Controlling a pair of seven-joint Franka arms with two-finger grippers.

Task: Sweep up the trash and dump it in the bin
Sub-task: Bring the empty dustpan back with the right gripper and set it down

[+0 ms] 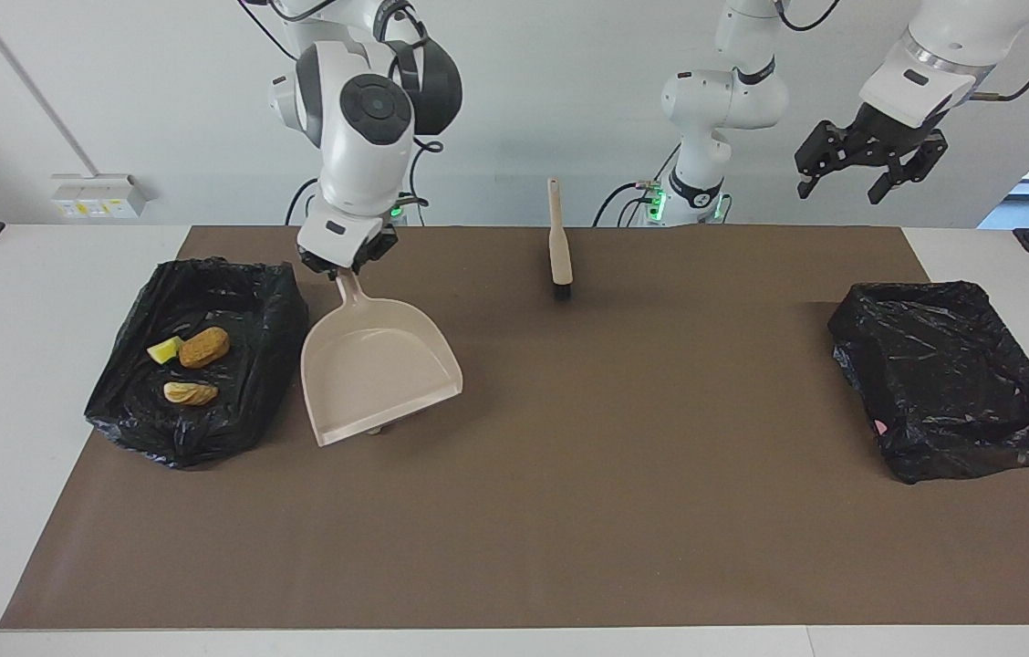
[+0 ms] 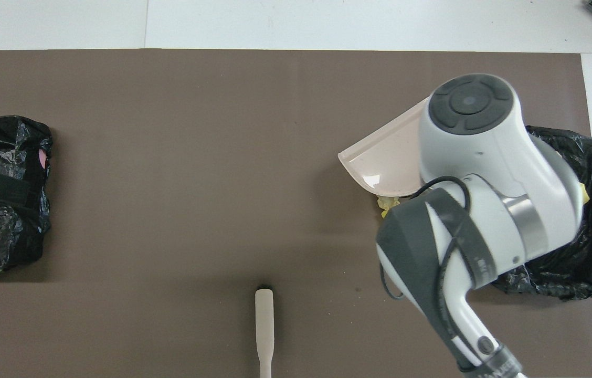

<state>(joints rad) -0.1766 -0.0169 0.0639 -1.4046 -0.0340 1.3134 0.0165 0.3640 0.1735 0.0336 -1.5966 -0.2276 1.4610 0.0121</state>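
The beige plastic dustpan (image 1: 379,374) is hiding nearly all the loose trash pile (image 2: 386,201); only yellow crumbs are peeking out overhead. The right gripper (image 1: 343,265) is clamping its jaws on the dustpan's handle. Three scraps (image 1: 190,365) are lying in the crinkled black bin (image 1: 268,315), which the arm is covering overhead. The left gripper (image 1: 870,164) is waiting aloft, jaws open.

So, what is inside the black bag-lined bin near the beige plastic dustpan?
Three scraps lie in the black bag-lined bin: brown lump, yellow bit, pale chunk. Overhead, the arm covers them.
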